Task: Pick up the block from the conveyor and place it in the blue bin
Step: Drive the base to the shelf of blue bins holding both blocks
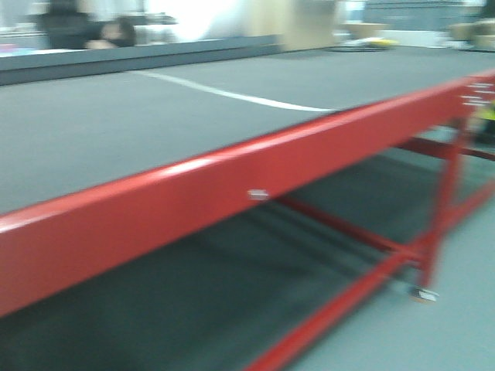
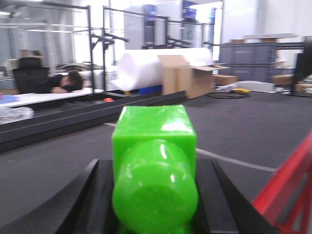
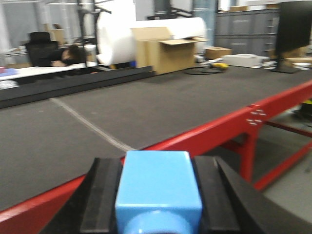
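Note:
My left gripper [image 2: 155, 195] is shut on a green block [image 2: 155, 165], a glossy cube with a round stud facing the camera, held above the conveyor belt [image 2: 58, 156]. My right gripper [image 3: 158, 195] is shut on a blue block [image 3: 157, 187], held just in front of the conveyor's red frame [image 3: 209, 131]. The front view shows the dark belt [image 1: 155, 124] with a white seam line [image 1: 232, 95] and the red frame [image 1: 232, 185]; neither gripper shows there. No blue bin is in view.
Red legs and cross bars [image 1: 433, 224] stand under the conveyor. A black rail [image 3: 73, 83] runs along the belt's far side. Beyond it are a cardboard box [image 3: 165, 51], a white roll [image 3: 146, 34] and a seated person [image 3: 66, 54].

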### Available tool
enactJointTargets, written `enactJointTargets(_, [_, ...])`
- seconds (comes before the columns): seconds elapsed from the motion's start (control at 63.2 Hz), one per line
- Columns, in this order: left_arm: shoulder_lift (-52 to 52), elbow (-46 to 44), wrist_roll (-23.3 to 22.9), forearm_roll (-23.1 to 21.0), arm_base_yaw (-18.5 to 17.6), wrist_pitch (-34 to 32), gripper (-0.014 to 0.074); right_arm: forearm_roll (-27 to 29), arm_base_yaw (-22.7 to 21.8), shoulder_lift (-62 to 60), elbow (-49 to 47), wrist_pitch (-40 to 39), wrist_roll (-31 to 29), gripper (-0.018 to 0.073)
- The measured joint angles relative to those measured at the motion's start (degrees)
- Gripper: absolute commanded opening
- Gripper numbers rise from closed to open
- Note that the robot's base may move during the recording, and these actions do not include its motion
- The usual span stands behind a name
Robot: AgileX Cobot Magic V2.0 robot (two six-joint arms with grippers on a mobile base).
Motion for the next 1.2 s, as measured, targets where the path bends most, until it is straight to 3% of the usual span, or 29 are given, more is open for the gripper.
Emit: enactJointTargets(1.202, [0.00,0.00,0.00,0.00,0.00,0.00,-0.0111,0.00,0.00,0.00,0.00,0.00,0.00,-0.0154])
